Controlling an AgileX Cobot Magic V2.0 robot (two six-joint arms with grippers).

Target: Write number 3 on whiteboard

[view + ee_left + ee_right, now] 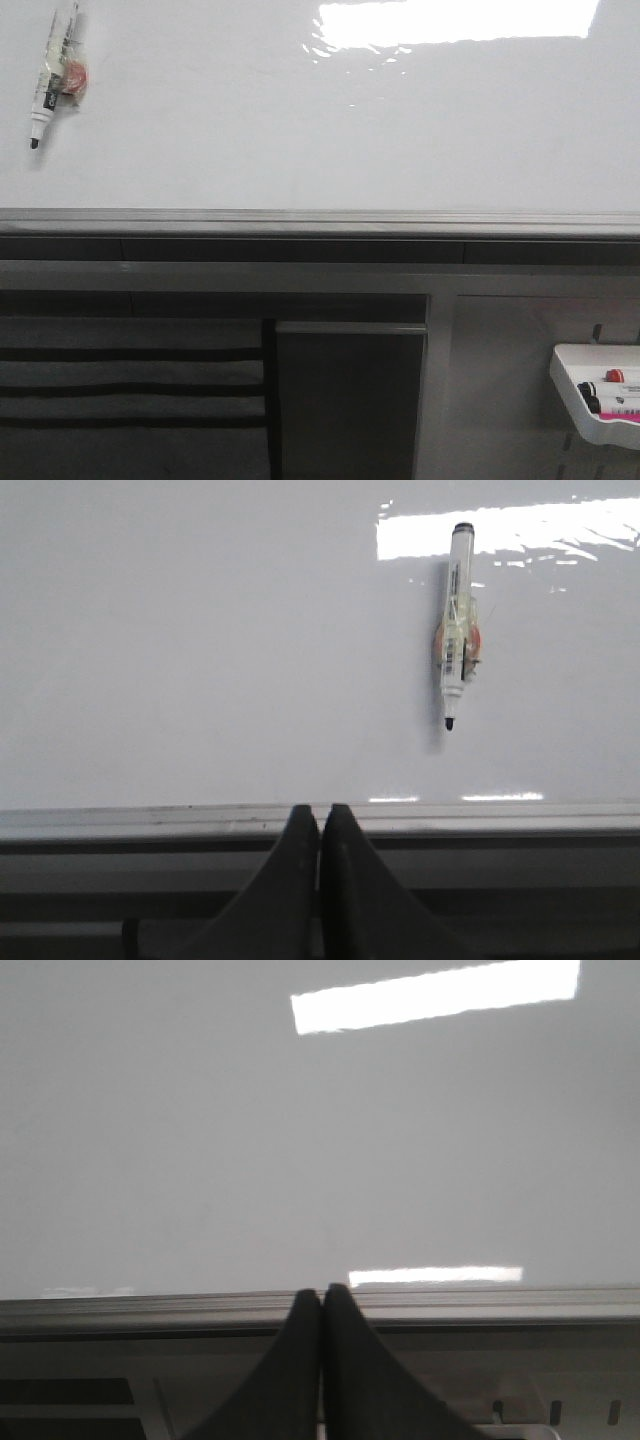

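A glossy whiteboard point(330, 130) fills the upper half of the front view, its grey metal edge rail point(320, 222) running along the bottom of the white surface and ceiling lights mirrored in the sheen near the top. No drawn digit shows on the board in any view — the white surface reads blank. A marker point(50, 80) sits against the board at its far left, uncapped, black tip pointing down, with a small orange-and-clear holder at its middle; the left wrist view shows the same marker point(456, 630) upright on the board, well above the rail.

Neither arm appears in the front view. In the left wrist view the left gripper point(319, 825) has its dark fingers pressed together with nothing between them, positioned low, in front of the rail. The right gripper point(321, 1305) is likewise clenched on nothing, its tips also in front of the rail, apart from the board.

Below the board at lower right, a small white tray point(575, 395) holds more markers — one with a red cap.
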